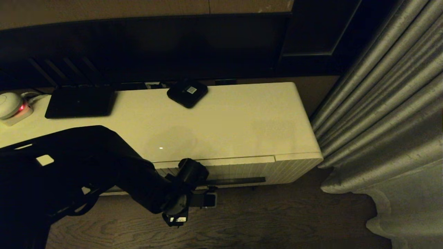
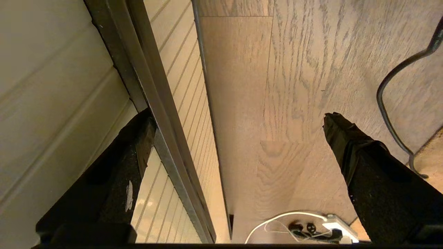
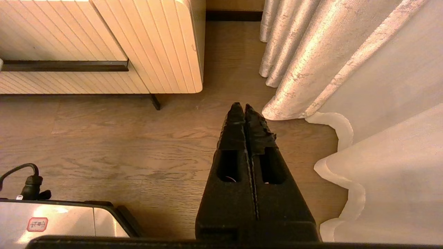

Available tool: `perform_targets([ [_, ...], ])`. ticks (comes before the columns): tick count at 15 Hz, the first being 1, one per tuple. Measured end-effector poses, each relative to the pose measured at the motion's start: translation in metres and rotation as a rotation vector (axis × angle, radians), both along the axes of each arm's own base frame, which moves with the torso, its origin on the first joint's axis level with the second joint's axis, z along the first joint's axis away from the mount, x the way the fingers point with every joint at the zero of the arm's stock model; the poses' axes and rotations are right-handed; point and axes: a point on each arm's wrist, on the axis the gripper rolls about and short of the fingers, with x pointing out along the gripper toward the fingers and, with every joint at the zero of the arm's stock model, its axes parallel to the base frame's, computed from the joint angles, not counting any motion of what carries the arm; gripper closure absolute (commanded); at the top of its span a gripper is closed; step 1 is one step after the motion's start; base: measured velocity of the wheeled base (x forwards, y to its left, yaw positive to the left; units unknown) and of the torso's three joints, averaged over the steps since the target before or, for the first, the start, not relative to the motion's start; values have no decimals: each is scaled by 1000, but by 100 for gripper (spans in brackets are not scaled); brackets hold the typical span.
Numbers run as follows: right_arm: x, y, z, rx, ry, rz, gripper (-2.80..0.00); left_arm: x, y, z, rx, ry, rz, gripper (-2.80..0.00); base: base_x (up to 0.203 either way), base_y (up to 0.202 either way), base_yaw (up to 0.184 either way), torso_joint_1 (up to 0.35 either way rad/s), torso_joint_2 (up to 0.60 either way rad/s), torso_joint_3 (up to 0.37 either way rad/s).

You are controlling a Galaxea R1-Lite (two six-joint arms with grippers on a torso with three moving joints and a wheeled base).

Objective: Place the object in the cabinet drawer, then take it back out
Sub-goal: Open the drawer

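Left end effector (image 1: 193, 188): spread wide and holding nothing, low centre of the head view, right at the dark strip (image 1: 235, 181) on the cabinet drawer (image 1: 242, 170). In the left wrist view one finger (image 2: 121, 166) lies against the ribbed front behind the strip's edge; the other finger (image 2: 360, 152) hangs over the wooden floor (image 2: 277, 86).
Cabinet drawer: appears shut or very nearly so; no interior shows.
The object: no umbrella visible in any view, so I cannot tell where it is; judged to be inside the drawer or out of frame.
Right end effector (image 3: 245, 110): fingers pressed together, empty, parked low over the floor near the curtain (image 3: 346, 69).
Worktop (image 1: 225, 121): carries a small black box (image 1: 187, 92) at upper centre and a flat black router (image 1: 80, 101) at upper left.
Risk, slip: only one finger seems hooked behind the strip; a pull could slide it off the edge.
Risk, skew: contact is right of the drawer's middle, so it could rack and bind.
Risk, snag: a cable (image 2: 391, 103) lies on the floor near the outer finger.
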Motion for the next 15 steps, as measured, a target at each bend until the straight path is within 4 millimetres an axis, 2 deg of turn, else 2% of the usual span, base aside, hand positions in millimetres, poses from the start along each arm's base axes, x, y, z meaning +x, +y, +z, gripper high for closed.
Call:
perform_targets([
  [5, 0, 0, 0, 0, 0, 0, 0, -9, 4, 1, -5, 38, -13, -280, 0, 0, 0, 0, 0, 0],
  [11, 0, 0, 0, 0, 0, -1, 0, -28, 14, 0, 13, 82, -15, -280, 0, 0, 0, 0, 0, 0],
  [15, 0, 0, 0, 0, 0, 0, 0, -50, 15, 3, 10, 76, -46, -280, 0, 0, 0, 0, 0, 0],
])
